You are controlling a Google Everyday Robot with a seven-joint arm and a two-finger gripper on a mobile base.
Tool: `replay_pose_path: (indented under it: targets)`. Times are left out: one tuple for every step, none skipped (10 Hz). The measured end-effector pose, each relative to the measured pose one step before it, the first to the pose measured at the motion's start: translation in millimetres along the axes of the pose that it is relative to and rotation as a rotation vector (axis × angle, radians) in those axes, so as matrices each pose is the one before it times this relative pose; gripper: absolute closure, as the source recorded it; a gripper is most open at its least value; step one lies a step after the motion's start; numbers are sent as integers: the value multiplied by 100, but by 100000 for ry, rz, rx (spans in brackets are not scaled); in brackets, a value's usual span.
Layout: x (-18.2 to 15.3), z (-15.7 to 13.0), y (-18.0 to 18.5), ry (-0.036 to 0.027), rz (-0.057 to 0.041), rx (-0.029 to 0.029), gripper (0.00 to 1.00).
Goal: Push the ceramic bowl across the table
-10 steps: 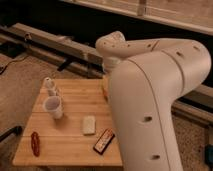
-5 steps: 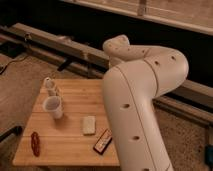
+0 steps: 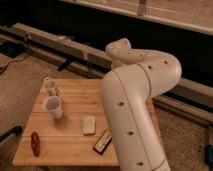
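The light wooden table (image 3: 70, 147) fills the lower left of the camera view. The ceramic bowl does not show; it is hidden or out of view. My large white arm (image 3: 135, 110) rises in front of the table's right side and covers it. My gripper is not in view. A white cup (image 3: 53, 106) stands on the left part of the table, and a pale rectangular block (image 3: 88, 124) lies near the middle.
A small clear bottle (image 3: 49, 86) stands behind the cup. A dark red elongated object (image 3: 35, 143) lies at the front left. A flat dark object (image 3: 103, 141) lies by the arm's base. A long rail (image 3: 60, 45) runs behind the table.
My arm has turned and drawn in, so it covers less of the right side of the view. The things on the table have not moved.
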Motion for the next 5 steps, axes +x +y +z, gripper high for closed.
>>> replay_pose_path:
  targets:
    - [-5,915,270,332,917,471,20]
    - [9,916,391,1153,954,-73,20]
    - [-20,659,251,967,612,-231,20]
    - [-148,569,314,729,96,-481,20]
    - [-14,223,153,837,-82,-364,20]
